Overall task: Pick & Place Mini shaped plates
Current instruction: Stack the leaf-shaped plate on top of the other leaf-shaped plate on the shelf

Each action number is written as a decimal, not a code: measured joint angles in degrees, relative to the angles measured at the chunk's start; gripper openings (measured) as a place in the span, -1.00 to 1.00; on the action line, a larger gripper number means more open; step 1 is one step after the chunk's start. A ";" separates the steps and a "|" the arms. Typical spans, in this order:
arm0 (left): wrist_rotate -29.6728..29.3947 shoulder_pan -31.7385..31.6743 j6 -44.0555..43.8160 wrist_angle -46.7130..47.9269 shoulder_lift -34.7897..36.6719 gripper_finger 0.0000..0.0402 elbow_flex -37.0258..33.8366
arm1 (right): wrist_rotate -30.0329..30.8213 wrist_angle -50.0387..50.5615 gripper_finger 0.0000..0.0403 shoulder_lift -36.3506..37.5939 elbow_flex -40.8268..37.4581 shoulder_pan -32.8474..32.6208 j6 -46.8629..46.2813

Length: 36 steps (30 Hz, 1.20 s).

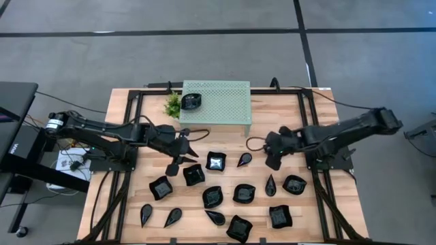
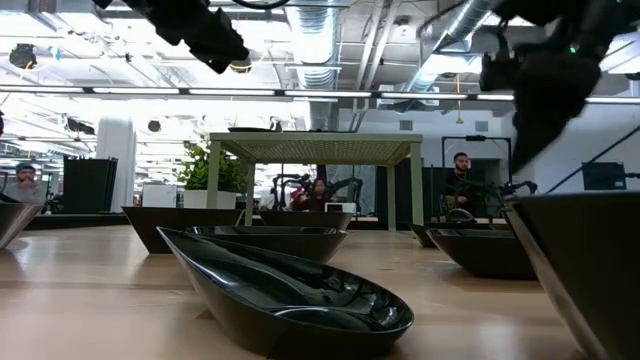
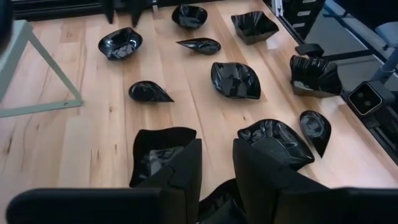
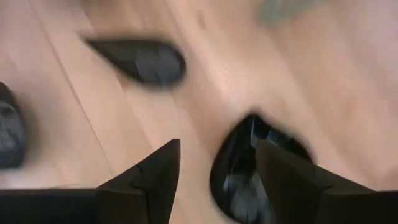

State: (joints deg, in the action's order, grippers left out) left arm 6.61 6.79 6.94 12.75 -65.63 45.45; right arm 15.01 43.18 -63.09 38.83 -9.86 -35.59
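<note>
Right gripper [image 4: 214,168] open, empty — above a glossy black teardrop plate [image 4: 249,162] near the mint-green perforated stand [image 1: 215,103]. Likely light, stiff, slippery — grip its rim. Left gripper [image 3: 214,168] open, empty too.

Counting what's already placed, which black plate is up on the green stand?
The one plate at the stand's left end, beside the plant; all others lie on the table.

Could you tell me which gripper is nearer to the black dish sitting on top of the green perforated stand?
The left gripper. It hangs over the table just in front of the stand's left end, a short way from the dish. The right gripper is off past the stand's far end.
</note>
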 joint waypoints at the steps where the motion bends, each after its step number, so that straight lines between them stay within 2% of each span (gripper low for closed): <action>1: -0.26 0.00 0.00 -0.07 0.00 -0.54 -0.07 | -0.72 0.67 0.01 -1.80 -0.04 -0.62 -1.50; 4: -0.69 0.00 0.04 -0.18 0.00 -0.54 -0.53 | -1.77 0.97 -0.01 -7.18 -0.04 -2.45 -2.86; 8: -0.81 0.00 0.04 -0.39 0.00 -0.54 -1.20 | 0.70 2.57 -0.04 -13.02 -0.04 -3.98 -3.02; 11: -0.81 0.00 0.04 -0.41 0.00 -0.54 -1.38 | 2.26 4.21 -0.05 -16.11 -0.04 -3.54 -3.39; 19: -0.83 0.00 0.04 -0.49 0.00 -0.54 -1.38 | 1.82 5.04 -0.07 -22.51 0.26 -0.39 -4.14; 22: -0.83 0.00 0.07 -0.73 0.00 -0.54 -1.38 | 0.75 4.99 -0.23 -23.22 0.45 0.40 -3.25; 29: -0.83 0.00 0.07 -1.34 0.00 -0.54 -1.38 | -4.25 6.47 -0.93 -20.95 4.35 1.04 -2.85; 32: -0.83 0.00 0.07 -2.88 0.00 -0.54 -1.36 | -5.77 7.28 -0.93 -19.83 7.24 0.91 -2.93; 36: 0.08 -0.02 1.88 -6.87 0.00 -0.54 -1.31 | -5.40 2.78 -0.94 -19.12 12.93 1.21 -2.44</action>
State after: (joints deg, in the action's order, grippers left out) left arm 6.70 6.76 8.82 5.88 -65.63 44.14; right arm 9.61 45.97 -82.22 51.76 -8.65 -38.04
